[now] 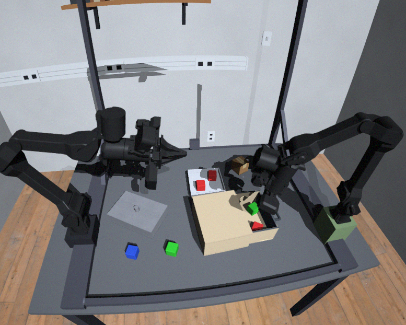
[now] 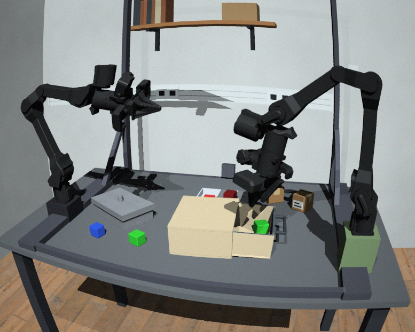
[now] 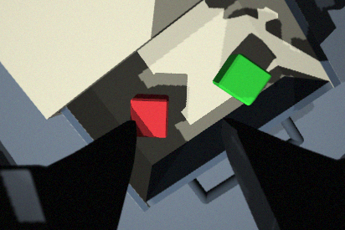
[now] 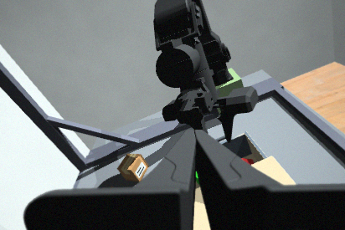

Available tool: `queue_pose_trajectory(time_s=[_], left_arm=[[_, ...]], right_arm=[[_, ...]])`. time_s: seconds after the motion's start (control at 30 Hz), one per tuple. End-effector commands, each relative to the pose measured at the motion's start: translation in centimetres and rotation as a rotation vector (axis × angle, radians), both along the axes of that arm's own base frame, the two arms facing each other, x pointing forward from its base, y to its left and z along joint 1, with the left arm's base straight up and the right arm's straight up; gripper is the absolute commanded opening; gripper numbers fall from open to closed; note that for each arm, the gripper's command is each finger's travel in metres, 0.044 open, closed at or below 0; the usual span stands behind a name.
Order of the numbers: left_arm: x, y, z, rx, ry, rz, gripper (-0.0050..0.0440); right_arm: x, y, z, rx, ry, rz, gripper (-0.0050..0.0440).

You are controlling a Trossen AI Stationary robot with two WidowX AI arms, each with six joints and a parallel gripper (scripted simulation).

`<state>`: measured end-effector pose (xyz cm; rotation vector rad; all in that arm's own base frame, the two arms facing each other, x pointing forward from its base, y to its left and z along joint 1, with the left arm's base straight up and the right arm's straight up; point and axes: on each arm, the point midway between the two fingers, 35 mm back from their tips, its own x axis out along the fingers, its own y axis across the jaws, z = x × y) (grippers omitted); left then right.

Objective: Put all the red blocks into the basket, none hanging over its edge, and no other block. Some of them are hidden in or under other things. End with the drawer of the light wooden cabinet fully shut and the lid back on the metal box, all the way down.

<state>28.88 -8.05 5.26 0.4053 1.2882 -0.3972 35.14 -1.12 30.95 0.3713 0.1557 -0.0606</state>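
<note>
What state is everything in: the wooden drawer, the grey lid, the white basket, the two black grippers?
Light wooden drawer: open, a red and a green block inside.
Flat grey lid: resting on the metal box; whether fully down, I can't tell.
White basket: open-topped, holding two red blocks.
Left black gripper: open.
Right black gripper: shut, empty.
</note>
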Motion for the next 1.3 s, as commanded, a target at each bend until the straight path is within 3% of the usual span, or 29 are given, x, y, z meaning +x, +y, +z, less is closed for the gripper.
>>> queue_pose_trajectory(time_s=[0.0, 0.17, 0.27, 0.43, 0.53, 1.27], left_arm=[[0.9, 0.1, 0.6, 0.037, -0.024, -0.151, 0.0225], [0.9, 0.3, 0.1, 0.090, -0.013, -0.347, 0.0225], [0.9, 0.4, -0.2, 0.118, -0.005, -0.467, 0.0225], [0.9, 0.5, -0.4, 0.143, 0.000, -0.587, 0.0225], [0.9, 0.5, -0.8, 0.169, 0.010, -0.709, 0.0225], [0.8, 1.4, -2.8, 0.293, 0.057, -1.506, 0.0225]], right_arm=[[-2.0, 0.8, 1.6, -0.168, -0.134, 0.048, -0.0050], [-4.0, 1.3, 2.3, -0.368, -0.242, 0.057, -0.0050], [-4.4, 1.2, 2.6, -0.409, -0.268, 0.052, -0.0050], [-3.8, 1.0, 3.1, -0.372, -0.253, 0.047, -0.0050], [-3.7, 1.1, 1.6, -0.360, -0.215, 0.048, -0.0050], [-3.9, 1.1, 2.2, -0.362, -0.233, 0.046, -0.0050]])
